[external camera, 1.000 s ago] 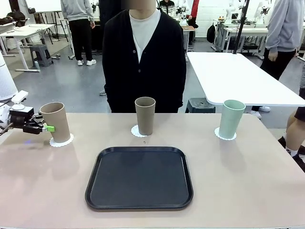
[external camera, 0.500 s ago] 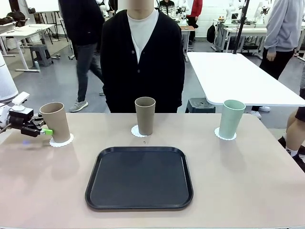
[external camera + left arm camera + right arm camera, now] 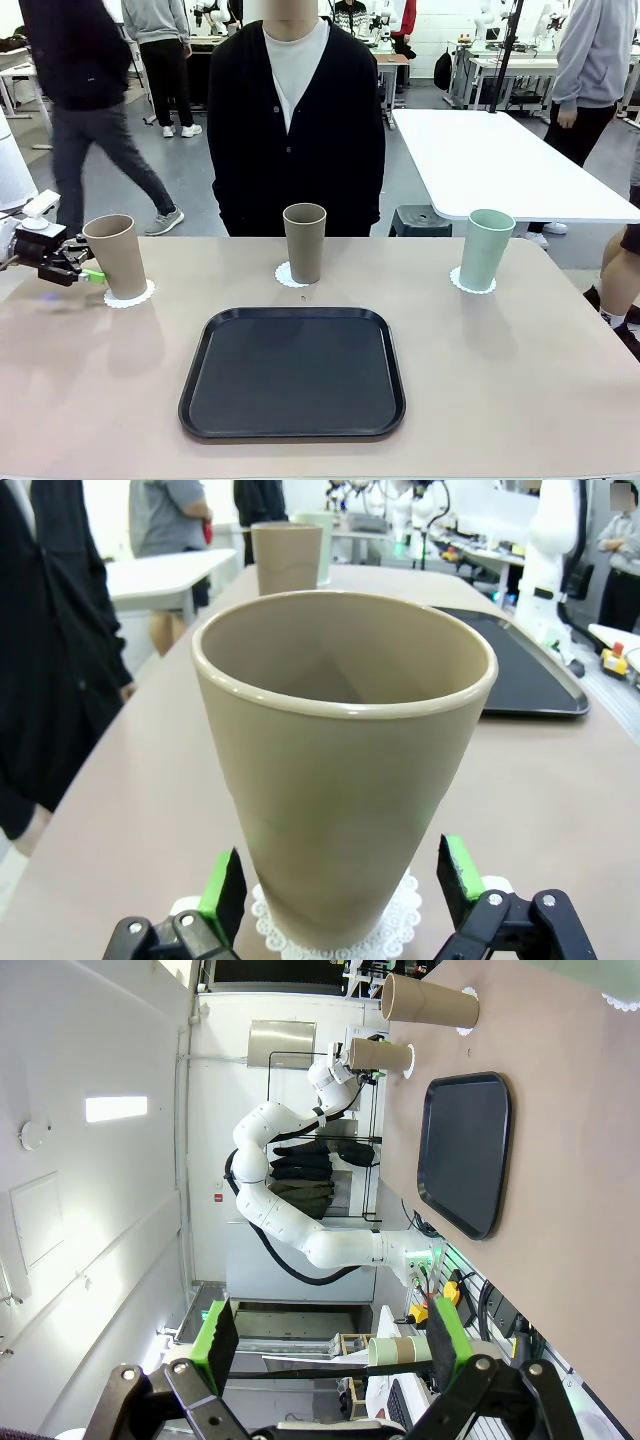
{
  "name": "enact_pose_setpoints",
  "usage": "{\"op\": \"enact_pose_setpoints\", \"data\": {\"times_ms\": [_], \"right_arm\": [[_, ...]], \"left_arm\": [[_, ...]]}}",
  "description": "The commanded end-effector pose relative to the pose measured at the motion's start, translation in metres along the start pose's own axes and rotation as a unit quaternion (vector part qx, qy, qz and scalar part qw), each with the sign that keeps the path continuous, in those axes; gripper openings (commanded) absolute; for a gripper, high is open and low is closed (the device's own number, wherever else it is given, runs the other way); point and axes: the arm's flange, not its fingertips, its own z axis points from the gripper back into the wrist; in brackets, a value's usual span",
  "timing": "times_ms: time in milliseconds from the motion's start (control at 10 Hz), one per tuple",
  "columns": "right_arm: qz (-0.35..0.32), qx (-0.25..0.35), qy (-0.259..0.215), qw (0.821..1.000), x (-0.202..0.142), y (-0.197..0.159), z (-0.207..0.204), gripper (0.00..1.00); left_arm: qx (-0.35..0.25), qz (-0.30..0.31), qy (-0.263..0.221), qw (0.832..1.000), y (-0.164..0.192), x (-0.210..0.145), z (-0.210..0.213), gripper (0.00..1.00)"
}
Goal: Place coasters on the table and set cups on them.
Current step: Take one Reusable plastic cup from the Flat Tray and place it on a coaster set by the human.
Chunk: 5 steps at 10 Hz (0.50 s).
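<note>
L gripper (image 3: 340, 885), fingers apart, straddles upright tan-brown matte tumbler (image 3: 116, 256) on its white scalloped paper doily (image 3: 129, 295) nr beige tabletop's (image 3: 520, 380) far-left corner; not clamped. R gripper (image 3: 325, 1335) spread wide (empty).

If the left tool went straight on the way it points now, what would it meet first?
The left tool, open, points at the tan cup on its coaster; it would likely meet that cup's lower wall first, just ahead.

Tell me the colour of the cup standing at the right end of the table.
Pale mint green; the cup shows best in the front view, standing on its white coaster.
</note>
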Motion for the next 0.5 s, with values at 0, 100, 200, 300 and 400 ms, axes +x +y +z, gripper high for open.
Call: {"op": "enact_pose_setpoints", "data": {"times_ms": [0,100,200,300,400], "right_arm": [[0.005,0.005,0.002,1.000,-0.001,0.001,0.000,1.00],[0.005,0.005,0.002,1.000,-0.001,0.001,0.000,1.00],[0.005,0.005,0.002,1.000,-0.001,0.001,0.000,1.00],[0.005,0.005,0.002,1.000,-0.001,0.001,0.000,1.00],[0.005,0.005,0.002,1.000,-0.001,0.001,0.000,1.00]], "left_arm": [[0.000,-0.001,0.009,1.000,0.006,0.001,0.010,1.00],[0.002,-0.002,0.009,1.000,0.008,0.002,0.016,1.00],[0.005,-0.003,0.011,1.000,0.010,0.002,0.022,1.00],[0.008,-0.003,0.015,1.000,0.010,0.002,0.028,1.00],[0.011,-0.004,0.026,1.000,0.010,0.002,0.035,1.00]]}}
